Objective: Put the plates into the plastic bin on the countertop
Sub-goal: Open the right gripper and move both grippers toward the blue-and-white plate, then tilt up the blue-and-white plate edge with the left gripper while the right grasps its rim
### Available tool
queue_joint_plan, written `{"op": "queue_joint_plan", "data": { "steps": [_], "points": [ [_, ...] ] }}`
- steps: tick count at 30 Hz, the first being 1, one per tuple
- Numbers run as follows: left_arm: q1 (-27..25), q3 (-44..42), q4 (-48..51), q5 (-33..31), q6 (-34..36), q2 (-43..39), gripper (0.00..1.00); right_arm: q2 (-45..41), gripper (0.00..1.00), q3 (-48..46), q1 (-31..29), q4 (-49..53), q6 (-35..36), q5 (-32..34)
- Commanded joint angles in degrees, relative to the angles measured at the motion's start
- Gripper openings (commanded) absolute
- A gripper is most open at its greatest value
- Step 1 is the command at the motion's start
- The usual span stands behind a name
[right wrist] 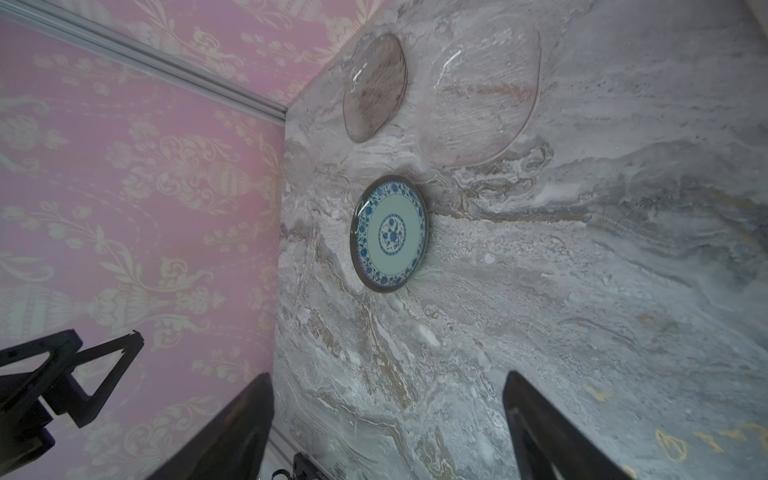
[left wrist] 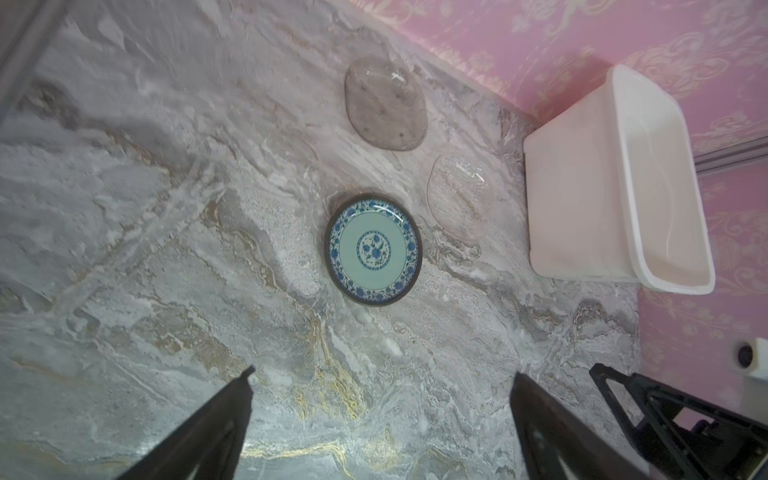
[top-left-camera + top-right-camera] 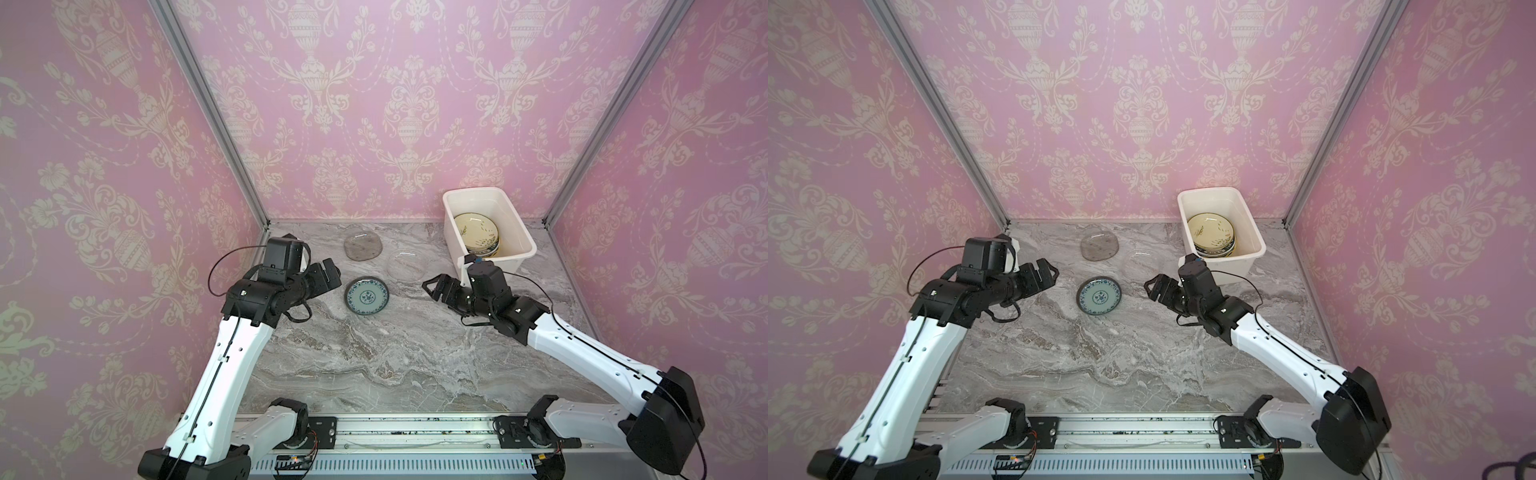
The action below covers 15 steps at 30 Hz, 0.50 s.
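– On the grey marbled tabletop (image 3: 374, 365), from left: the left fingers (image 2: 220, 428) spread wide and empty, just beside the teal patterned plate (image 3: 366, 296).
– And behind that plate?
– A smoky glass plate (image 3: 363, 248), then a clear glass plate (image 3: 406, 266), faint and seemingly just short of the plastic bin (image 3: 473, 192). The right fingers (image 1: 245, 428) stand apart, holding nothing.
– The bin itself?
– Back right, with a cream sprig plate (image 3: 473, 230) topping a stack inside.
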<state>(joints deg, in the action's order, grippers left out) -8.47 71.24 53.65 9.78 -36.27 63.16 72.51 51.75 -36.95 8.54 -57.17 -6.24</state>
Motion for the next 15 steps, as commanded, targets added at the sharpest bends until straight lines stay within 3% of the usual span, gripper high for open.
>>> {"op": "queue_joint_plan", "data": {
  "steps": [1,6,15],
  "points": [
    [4.5,-8.3,-10.3,14.5,-8.4,1.2,0.99,4.8,0.84,-3.1,-1.7,-10.2,-3.4,0.5],
    [9.0,-17.6,-26.9,21.2,-16.1,5.0,0.98,16.5,0.81,-1.7,-3.2,-19.3,-5.5,-1.4],
    [10.9,-18.3,-38.5,26.0,-12.4,19.0,0.96,35.7,0.76,3.3,-3.6,-33.5,-7.4,-8.5]
  ]
}}
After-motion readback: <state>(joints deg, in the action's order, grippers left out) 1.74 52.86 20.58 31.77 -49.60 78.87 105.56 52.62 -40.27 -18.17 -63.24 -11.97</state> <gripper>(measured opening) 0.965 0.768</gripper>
